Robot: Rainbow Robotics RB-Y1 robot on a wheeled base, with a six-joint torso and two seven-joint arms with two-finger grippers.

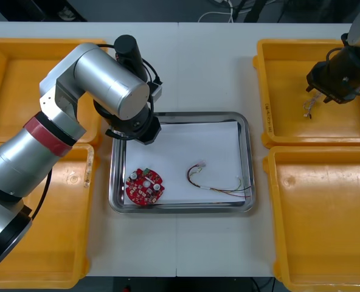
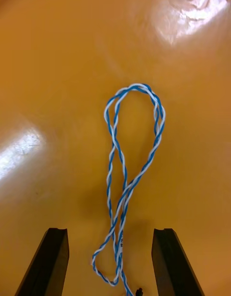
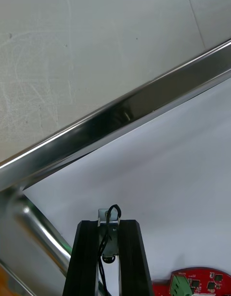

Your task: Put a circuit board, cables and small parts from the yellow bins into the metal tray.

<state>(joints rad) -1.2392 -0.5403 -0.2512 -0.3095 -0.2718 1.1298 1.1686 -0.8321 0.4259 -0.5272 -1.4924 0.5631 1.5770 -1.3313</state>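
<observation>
The metal tray (image 1: 249, 159) at the middle of the counter (image 1: 180, 255) holds a round red circuit board (image 1: 145, 185) in its near left corner and a red and yellow cable (image 1: 219, 191) toward its right side. Over the tray's far left corner hangs the left gripper (image 3: 109, 224), its jaws narrow and clamped on a black cable (image 3: 115, 208) with a small metal part (image 3: 108, 218) on it. The shiny rim lies just beyond. If the jaws let go here, the cable could drape over that rim or slide out onto the counter, so a release further over the white inside looks safer. In the far yellow bin (image 1: 289, 67) on the right, the right gripper (image 2: 110, 231) has its jaws wide, standing either side of the lower end of a twisted blue and white cable (image 2: 123, 195) that lies flat on the bin floor. Closing from here may catch only one thin strand, or pinch nothing and scrape the floor, and the long loop could then slip free as it is lifted.
</observation>
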